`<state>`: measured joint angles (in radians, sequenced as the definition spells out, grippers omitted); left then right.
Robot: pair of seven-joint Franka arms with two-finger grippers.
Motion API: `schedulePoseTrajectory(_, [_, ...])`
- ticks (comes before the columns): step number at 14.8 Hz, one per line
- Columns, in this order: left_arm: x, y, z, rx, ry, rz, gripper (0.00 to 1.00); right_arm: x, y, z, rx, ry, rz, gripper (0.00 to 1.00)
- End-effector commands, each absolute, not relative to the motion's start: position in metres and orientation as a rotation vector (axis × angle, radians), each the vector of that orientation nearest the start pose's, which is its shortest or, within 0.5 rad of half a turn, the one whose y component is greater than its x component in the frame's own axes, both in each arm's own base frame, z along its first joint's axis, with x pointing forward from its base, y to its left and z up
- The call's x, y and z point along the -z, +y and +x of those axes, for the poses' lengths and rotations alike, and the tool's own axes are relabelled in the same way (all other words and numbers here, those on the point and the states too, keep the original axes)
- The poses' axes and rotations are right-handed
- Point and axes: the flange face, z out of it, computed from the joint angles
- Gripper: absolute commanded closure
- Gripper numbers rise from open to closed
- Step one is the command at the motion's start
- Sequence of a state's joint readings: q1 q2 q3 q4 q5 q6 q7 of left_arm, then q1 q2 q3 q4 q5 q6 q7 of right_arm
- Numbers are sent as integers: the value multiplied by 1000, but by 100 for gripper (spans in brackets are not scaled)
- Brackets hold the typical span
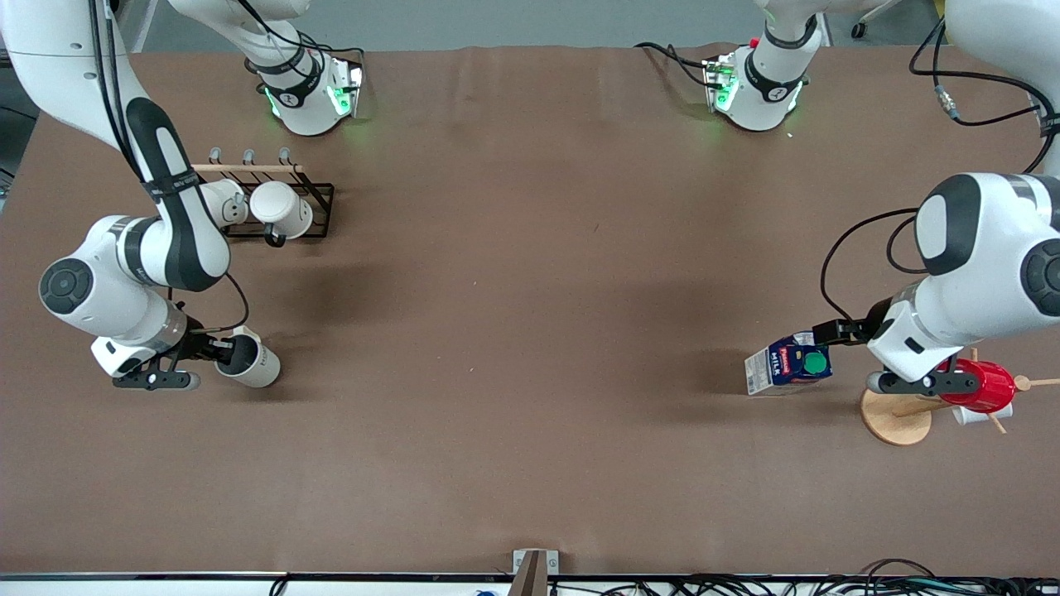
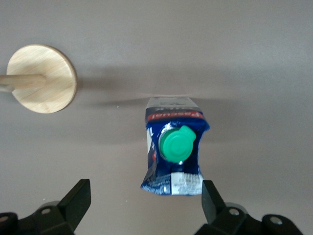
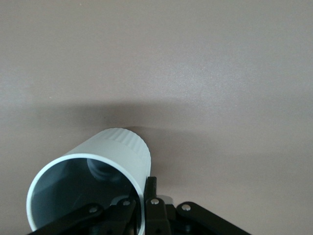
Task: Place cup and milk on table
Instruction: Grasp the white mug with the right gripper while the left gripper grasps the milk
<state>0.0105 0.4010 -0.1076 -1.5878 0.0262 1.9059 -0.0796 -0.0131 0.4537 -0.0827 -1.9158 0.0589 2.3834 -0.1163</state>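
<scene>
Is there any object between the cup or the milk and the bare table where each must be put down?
Nothing visible does. The right gripper grips the cup by its rim over bare table. The left gripper is open above the milk, with bare table around it; the wooden stand is beside it, apart.

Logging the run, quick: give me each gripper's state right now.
Left gripper: fingers open, above the milk, not clamped on it.
Right gripper: shut on the cup, pinching its rim.
</scene>
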Motion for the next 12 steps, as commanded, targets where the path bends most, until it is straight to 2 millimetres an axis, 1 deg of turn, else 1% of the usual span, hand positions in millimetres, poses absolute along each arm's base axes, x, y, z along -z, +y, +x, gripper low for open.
schedulePoseTrajectory(1, [-392, -61, 668, -111, 39, -3157, 0, -307, -41, 646, -90, 124, -3106, 100])
schedulePoseTrajectory(2, [-390, -63, 670, -92, 43, -3161, 0, -328, -29, 651, -154, 184, -3096, 100])
schedulePoseTrajectory(3, [-389, -67, 671, -82, 50, -3162, 0, -345, -11, 654, -215, 263, -3084, 100])
schedulePoseTrajectory(4, [-384, -71, 672, -85, 59, -3162, 0, -358, 14, 657, -236, 366, -3068, 100])
schedulePoseTrajectory(5, [-377, -74, 674, -83, 64, -3163, 0, -364, 46, 657, -245, 469, -3045, 100])
schedulePoseTrajectory(6, [-374, -76, 675, -68, 68, -3165, 0, -370, 86, 653, -247, 591, -3010, 100])
schedulePoseTrajectory(8, [-365, -77, 675, -85, 74, -3163, 1, -372, 152, 644, -241, 774, -2953, 100])
schedulePoseTrajectory(10, [-361, -77, 675, -95, 74, -3163, 3, -375, 214, 636, -167, 928, -2889, 100])
schedulePoseTrajectory(11, [-357, -77, 675, -104, 74, -3163, 5, -364, 246, 631, -148, 952, -2876, 100])
schedulePoseTrajectory(12, [-355, -77, 675, -109, 74, -3162, 6, -346, 285, 621, -140, 979, -2859, 100])
